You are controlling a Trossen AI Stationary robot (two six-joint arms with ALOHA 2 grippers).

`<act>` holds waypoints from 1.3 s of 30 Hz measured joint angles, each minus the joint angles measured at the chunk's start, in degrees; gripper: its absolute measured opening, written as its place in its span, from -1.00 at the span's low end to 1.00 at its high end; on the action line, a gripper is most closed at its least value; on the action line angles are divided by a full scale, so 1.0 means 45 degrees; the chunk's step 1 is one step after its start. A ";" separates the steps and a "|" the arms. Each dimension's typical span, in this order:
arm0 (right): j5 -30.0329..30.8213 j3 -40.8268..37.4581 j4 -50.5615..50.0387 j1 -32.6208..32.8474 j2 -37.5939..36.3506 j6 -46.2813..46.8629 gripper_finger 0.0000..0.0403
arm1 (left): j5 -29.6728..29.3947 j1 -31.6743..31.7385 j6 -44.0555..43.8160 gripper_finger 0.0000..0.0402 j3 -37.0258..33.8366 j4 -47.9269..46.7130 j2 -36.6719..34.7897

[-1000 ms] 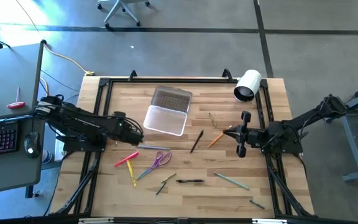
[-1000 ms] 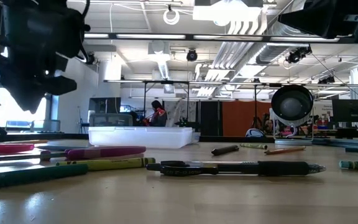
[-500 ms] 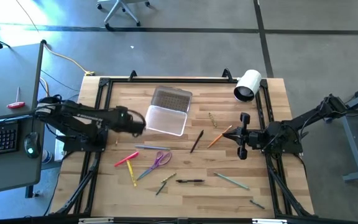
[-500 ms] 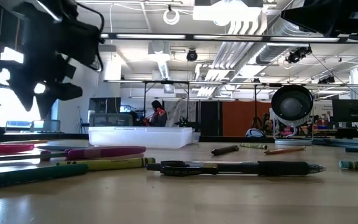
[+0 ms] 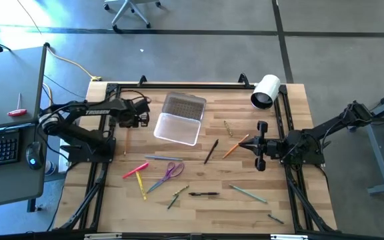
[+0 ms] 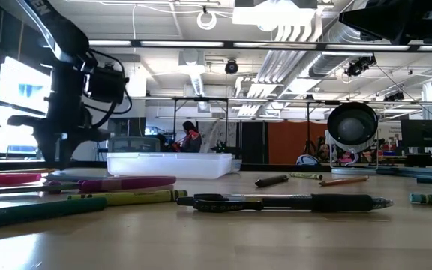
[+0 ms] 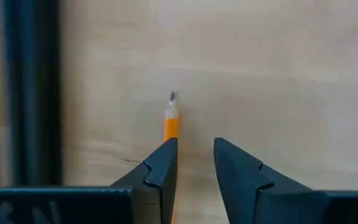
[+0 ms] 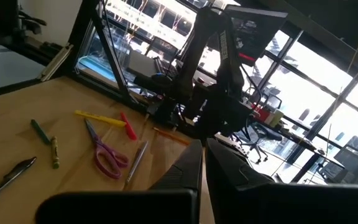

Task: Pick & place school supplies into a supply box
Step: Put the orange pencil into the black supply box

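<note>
Spanning the whole workspace, the table (image 5: pixel 245 177) carries the scattered school supplies (image 5: pixel 169 175), most of them lying loose across its near half. The supply box (image 5: pixel 178 127) sits left of centre toward the far edge, lid swung back, presumably so items can drop straight in. The left claw (image 5: pixel 141 117) hangs just left of the box; its jaws stand slightly apart, with an orange pencil (image 7: pixel 171 124) lying on the wood just beside one finger, gripped by nothing. The right claw (image 5: pixel 244 145) waits at the right, fully closed and empty.
</note>
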 joint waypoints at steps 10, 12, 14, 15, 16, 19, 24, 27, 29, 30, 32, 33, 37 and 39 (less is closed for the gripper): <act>0.0000 0.0000 -0.0005 0.0000 0.0000 -0.0057 -1.00 | 0.1098 0.0074 0.1019 -0.33 0.0266 -0.0372 -0.0004; 0.0002 0.0000 -0.0002 0.0000 0.0000 -0.0062 -1.00 | 0.1569 -0.0097 0.1412 -0.33 0.0413 -0.0450 -0.0004; 0.0000 0.0000 -0.0003 0.0000 0.0000 -0.0083 -1.00 | 0.1993 -0.0296 0.1633 -0.34 0.0643 -0.0713 -0.0011; 0.0000 0.0000 -0.0004 0.0000 0.0000 -0.0091 -1.00 | 0.2229 -0.0394 0.1711 -0.34 0.0790 -0.0974 -0.0040; 0.0000 0.0000 0.0000 0.0000 0.0000 -0.0092 -1.00 | 0.2395 -0.0498 0.1888 -0.34 0.0982 -0.1273 -0.0083; 0.0002 0.0000 0.0000 0.0001 0.0000 -0.0092 -1.00 | 0.2961 -0.0941 0.2238 -0.34 0.1757 -0.2105 -0.0101; 0.0003 0.0000 0.0000 0.0000 0.0000 -0.0092 -1.00 | 0.3615 -0.2146 0.1629 -0.34 0.2926 -0.3170 -0.0109; 0.0003 0.0000 0.0000 0.0003 0.0000 -0.0092 -1.00 | 0.4401 -0.3148 0.0526 -0.34 0.3058 -0.3566 -0.0106; 0.0005 0.0000 -0.0015 0.0005 0.0000 -0.0092 -1.00 | 0.4918 -0.4009 -0.0520 -0.34 0.3058 -0.3833 -0.0106; 0.0005 0.0000 -0.0042 0.0002 0.0000 -0.0094 -1.00 | 0.4964 -0.4543 -0.1127 -0.34 0.3058 -0.3988 -0.0106; 0.0000 0.0000 -0.0115 0.0004 0.0000 -0.0093 -1.00 | 0.4953 -0.5708 -0.2723 -0.34 0.3058 -0.4140 -0.0106; 0.0001 0.0000 -0.0182 0.0002 0.0000 -0.0091 -1.00 | 0.4934 -0.6313 -0.3619 -0.34 0.3058 -0.4112 -0.0106; 0.0000 0.0000 -0.0668 0.0003 -0.0005 -0.0017 -1.00 | 0.4248 -0.8756 -0.7435 -0.34 0.3058 -0.3932 -0.0071; 0.0000 0.0000 -0.0862 0.0004 0.0000 -0.0001 -1.00 | 0.3846 -0.9857 -0.9199 -0.34 0.3058 -0.3799 0.0095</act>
